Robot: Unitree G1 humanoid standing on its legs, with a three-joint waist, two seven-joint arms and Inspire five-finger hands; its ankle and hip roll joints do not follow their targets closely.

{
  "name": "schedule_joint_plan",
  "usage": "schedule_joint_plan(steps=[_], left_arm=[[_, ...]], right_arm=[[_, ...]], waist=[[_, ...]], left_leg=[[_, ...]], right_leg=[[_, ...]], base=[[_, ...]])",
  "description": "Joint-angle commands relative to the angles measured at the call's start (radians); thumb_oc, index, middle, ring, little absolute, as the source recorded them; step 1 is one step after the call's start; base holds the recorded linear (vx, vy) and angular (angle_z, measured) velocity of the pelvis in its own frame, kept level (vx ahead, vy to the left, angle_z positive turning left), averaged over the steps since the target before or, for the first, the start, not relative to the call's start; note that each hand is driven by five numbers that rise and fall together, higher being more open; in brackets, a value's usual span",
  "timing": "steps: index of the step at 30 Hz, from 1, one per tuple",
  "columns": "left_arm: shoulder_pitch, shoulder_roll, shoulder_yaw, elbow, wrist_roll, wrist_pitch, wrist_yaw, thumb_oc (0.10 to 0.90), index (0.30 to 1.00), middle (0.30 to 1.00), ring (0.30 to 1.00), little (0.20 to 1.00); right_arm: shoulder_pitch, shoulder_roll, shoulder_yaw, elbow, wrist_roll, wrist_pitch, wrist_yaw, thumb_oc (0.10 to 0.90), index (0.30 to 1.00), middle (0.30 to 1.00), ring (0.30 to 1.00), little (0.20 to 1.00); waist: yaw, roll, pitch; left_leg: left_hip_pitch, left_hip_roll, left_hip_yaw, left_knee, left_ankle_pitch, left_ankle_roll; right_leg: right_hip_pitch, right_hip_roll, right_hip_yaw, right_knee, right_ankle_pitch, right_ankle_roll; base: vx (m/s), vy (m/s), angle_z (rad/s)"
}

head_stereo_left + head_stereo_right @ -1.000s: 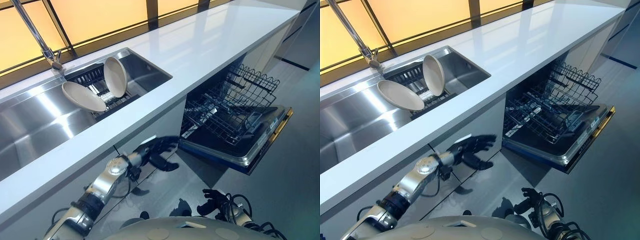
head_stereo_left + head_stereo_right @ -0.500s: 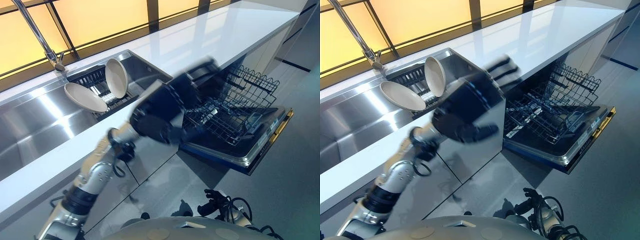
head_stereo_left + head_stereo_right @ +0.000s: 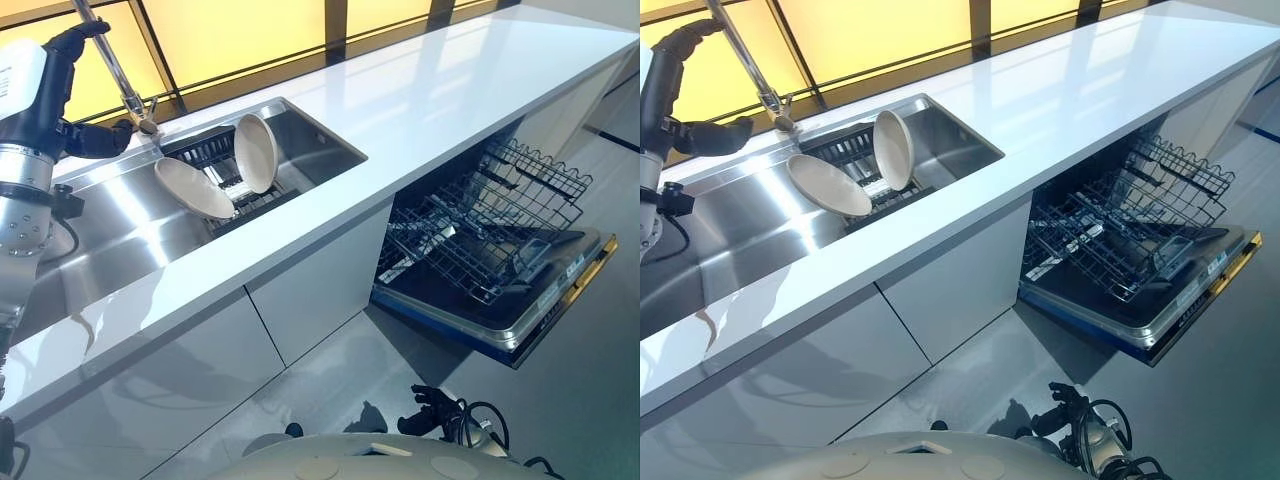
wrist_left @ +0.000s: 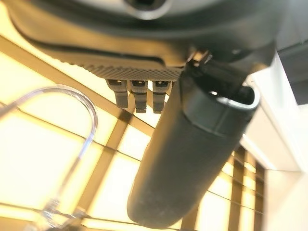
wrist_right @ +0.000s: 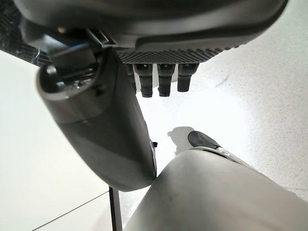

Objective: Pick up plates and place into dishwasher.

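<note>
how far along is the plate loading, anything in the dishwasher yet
Nothing looks loaded: the pulled-out dishwasher rack holds no plates that I can make out. Both plates stand in the dish rack in the sink. The left hand is raised by the faucet, holding nothing; the right hand hangs low near the floor. Both plates are left to move.

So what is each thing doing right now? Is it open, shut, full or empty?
Dishwasher door: open, folded down.
Dishwasher rack: pulled out, no plates in it.
Flat plate: leaning in the sink rack.
Upright plate: standing on edge in the sink rack.
Tap: no water seen running.
Left hand: raised by the tap, holding nothing.
Right hand: low by the floor, holding nothing.
</note>
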Motion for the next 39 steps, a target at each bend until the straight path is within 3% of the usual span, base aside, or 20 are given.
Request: schedule_joint_plan(steps=[1,7,13,23,39], left_arm=[[-0.125,0.154,0.046,0.037,0.134,-0.033,0.036,0.8,0.9,0.9,0.9,0.9],[-0.155,0.239,-0.012,0.079,0.24,-0.031,-0.01,0.8,0.9,0.9,0.9,0.9],[-0.196,0.28,-0.077,0.125,0.245,-0.036,-0.046,0.8,0.9,0.9,0.9,0.9],[-0.279,0.286,-0.207,0.205,0.328,-0.086,-0.111,0.8,0.9,0.9,0.9,0.9],[-0.379,0.277,-0.353,0.227,0.419,-0.101,-0.173,0.8,0.9,0.9,0.9,0.9]], right_arm=[[0.007,-0.039,0.025,0.024,0.003,-0.025,0.017,0.8,0.9,0.9,0.9,0.9],[0.002,-0.054,0.026,0.015,0.003,-0.023,0.026,0.8,0.9,0.9,0.9,0.9],[-0.009,-0.066,0.031,0.021,0.002,-0.028,0.032,0.8,0.9,0.9,0.9,0.9],[-0.019,-0.085,0.027,0.023,-0.008,-0.026,0.049,0.8,0.9,0.9,0.9,0.9],[-0.015,-0.103,0.01,0.031,-0.021,-0.039,0.063,0.8,0.9,0.9,0.9,0.9]], waist=[[-0.019,0.02,-0.027],[-0.014,0.029,-0.021],[-0.015,0.035,-0.022],[-0.03,0.039,-0.019],[-0.058,0.043,-0.01]], left_leg=[[0.009,-0.051,0.03,0.019,-0.113,0.043],[0.009,-0.054,0.023,0.02,-0.112,0.043],[0.009,-0.055,0.024,0.016,-0.11,0.043],[0.013,-0.053,0.04,0.017,-0.112,0.043],[0.014,-0.053,0.064,0.018,-0.115,0.045]], right_leg=[[-0.005,-0.007,-0.011,0.025,-0.051,0.05],[-0.009,-0.014,-0.032,0.037,-0.055,0.057],[-0.012,-0.016,-0.041,0.045,-0.059,0.061],[-0.016,-0.016,-0.038,0.055,-0.062,0.065],[-0.023,-0.012,-0.015,0.05,-0.056,0.068]], base=[[0.0,0.0,0.0],[0.0,0.003,0.02],[0.01,0.016,0.13],[0.0,0.005,0.01],[0.0,0.0,0.0]])
